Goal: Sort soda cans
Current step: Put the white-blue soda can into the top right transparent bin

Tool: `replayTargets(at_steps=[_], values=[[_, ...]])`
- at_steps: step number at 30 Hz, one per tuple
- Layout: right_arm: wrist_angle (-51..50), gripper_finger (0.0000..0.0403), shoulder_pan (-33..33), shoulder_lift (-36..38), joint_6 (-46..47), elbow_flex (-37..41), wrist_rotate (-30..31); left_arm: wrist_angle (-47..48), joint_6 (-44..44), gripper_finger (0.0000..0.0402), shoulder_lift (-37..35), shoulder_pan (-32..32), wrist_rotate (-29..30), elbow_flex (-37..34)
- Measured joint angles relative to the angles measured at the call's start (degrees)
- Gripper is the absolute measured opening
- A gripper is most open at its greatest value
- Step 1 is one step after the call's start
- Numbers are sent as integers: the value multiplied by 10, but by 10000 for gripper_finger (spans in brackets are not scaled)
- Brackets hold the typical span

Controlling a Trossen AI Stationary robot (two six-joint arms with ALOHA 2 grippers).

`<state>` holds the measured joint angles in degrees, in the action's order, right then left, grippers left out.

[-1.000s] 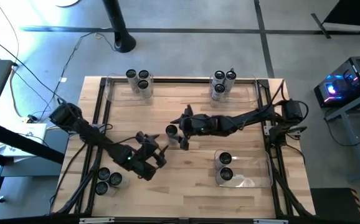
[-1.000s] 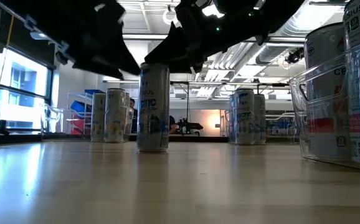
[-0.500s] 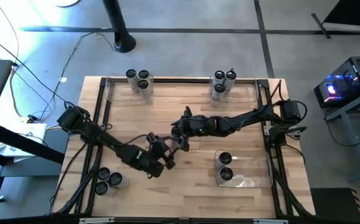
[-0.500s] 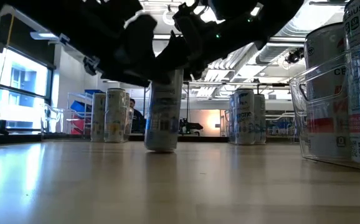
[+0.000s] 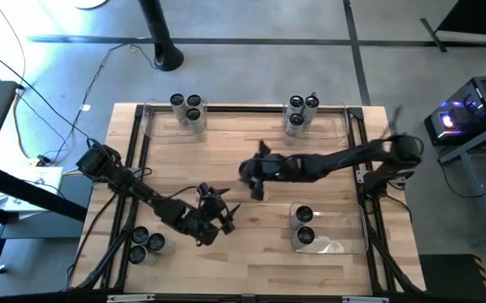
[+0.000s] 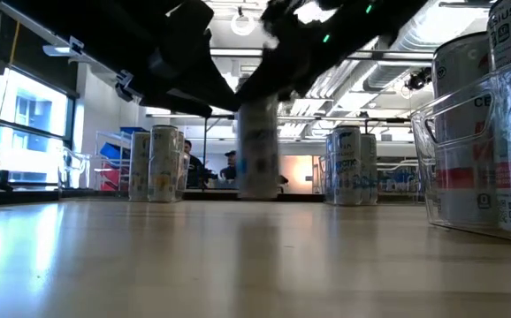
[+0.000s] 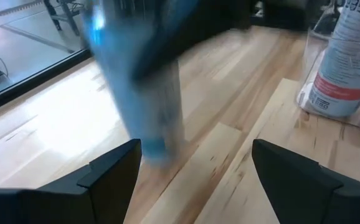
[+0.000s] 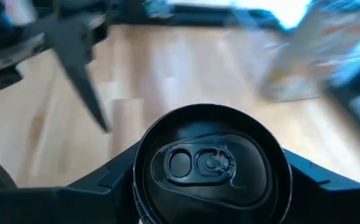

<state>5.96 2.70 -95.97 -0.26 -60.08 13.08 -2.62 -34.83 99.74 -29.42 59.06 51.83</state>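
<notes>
A soda can [image 8: 211, 165] stands upright between the fingers of my right gripper [image 5: 254, 181] at the table's middle; it shows blurred in the low view [image 6: 258, 146]. My left gripper [image 5: 224, 217] is open just near and left of it, its fingers [image 7: 114, 168] apart with nothing between them, the can [image 7: 144, 93] ahead of it. Three cans [image 5: 186, 109] stand in the back left bin, three cans [image 5: 300, 114] in the back right bin, two cans [image 5: 303, 227] in the front right bin, and three cans [image 5: 146, 244] at the front left. My right gripper pinches the can's side wall just below its top rim [image 8: 144, 186], one finger on each side. The fingers come from the table's right, slanting down. The can stays upright, and its bottom [image 6: 257, 196] seems to hang a little clear of the table.
Clear plastic bins stand at the back left [image 5: 155, 126], back right [image 5: 335, 126] and front right [image 5: 344, 240]. Bare wood [image 5: 260, 261] lies between the front left cans and the front right bin. Cables run along both side edges of the table.
My right gripper has closed on the can at the table's middle and moved it a little sideways; the can has stayed roughly upright. My left gripper has moved a little toward the right, following the can, and has stayed open.
</notes>
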Motion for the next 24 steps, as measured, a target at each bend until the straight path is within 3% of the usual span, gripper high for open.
replayTargets(at_steps=[8, 15, 18, 24], values=[[-210, 242, 10, 247, -27, 28, 146, 16, -9, 300, 0, -6, 0, 0], [-344, 242, -84, 483, 17, 96, 247, 15, -7, 300, 0, -2, 1, 0], [-334, 242, -158, 534, 21, 128, 228, 14, -3, 300, 0, 6, 1, 0], [-225, 242, -311, 531, -9, 221, 75, 12, 2, 300, 0, 26, -11, 0]])
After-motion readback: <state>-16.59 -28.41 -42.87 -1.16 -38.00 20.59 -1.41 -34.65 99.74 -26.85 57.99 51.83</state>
